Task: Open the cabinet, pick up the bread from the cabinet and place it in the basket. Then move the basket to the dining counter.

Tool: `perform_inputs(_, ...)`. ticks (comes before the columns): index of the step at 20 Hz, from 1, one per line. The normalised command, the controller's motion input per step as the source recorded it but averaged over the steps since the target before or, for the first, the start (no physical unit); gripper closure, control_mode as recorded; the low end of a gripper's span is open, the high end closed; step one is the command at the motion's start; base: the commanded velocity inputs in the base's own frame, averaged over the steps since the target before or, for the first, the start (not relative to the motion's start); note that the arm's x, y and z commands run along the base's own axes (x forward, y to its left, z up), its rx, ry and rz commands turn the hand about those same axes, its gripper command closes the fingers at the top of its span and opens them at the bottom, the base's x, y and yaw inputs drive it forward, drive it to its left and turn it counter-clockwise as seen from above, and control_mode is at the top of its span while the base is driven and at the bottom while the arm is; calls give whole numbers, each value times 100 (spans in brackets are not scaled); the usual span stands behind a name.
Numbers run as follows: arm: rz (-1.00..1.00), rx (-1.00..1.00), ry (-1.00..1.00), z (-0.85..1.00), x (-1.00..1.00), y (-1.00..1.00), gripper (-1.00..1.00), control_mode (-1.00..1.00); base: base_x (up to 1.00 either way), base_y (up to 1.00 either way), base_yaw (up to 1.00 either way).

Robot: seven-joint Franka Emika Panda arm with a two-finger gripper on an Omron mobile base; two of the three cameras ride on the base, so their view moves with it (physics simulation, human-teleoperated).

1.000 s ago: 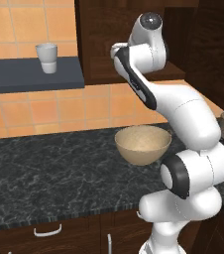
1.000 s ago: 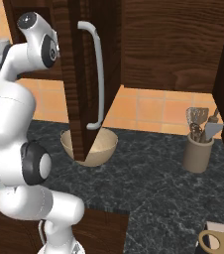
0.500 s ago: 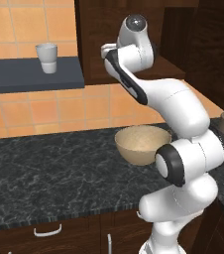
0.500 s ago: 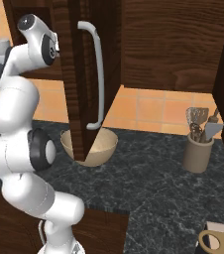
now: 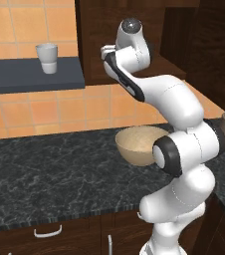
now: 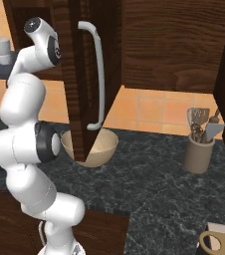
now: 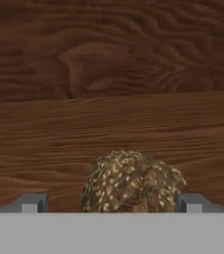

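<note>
The small rounded tan-brown bread (image 7: pixel 133 182), its crust speckled with pale seeds, sits on the wood-grain floor inside the dark brown wooden cabinet (image 6: pixel 87 74), whose door stands ajar. The hand (image 7: pixel 112 203) stands wide, one fingertip on each side of the bread, not gripping it.

Rendered frames, evenly and softly lit, no glare, faint shadow cast under the basket (image 5: pixel 140 144), dim cabinet (image 6: pixel 87 74) interior, hand view coarse and blurred, bread (image 7: pixel 133 182) speckles softened, edges undistorted
</note>
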Motion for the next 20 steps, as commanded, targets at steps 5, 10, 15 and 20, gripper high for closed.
perform_inputs(5,-7,0,1,-12,27,-3,-100,-100,0,0,0)
perform_inputs(10,-7,0,2,-32,18,-6,-100,-100,0,0,0)
perform_inputs(15,-3,-1,0,-40,0,-13,-100,-100,0,0,0)
perform_inputs(20,0,0,-9,-26,4,-8,-100,-100,0,0,0)
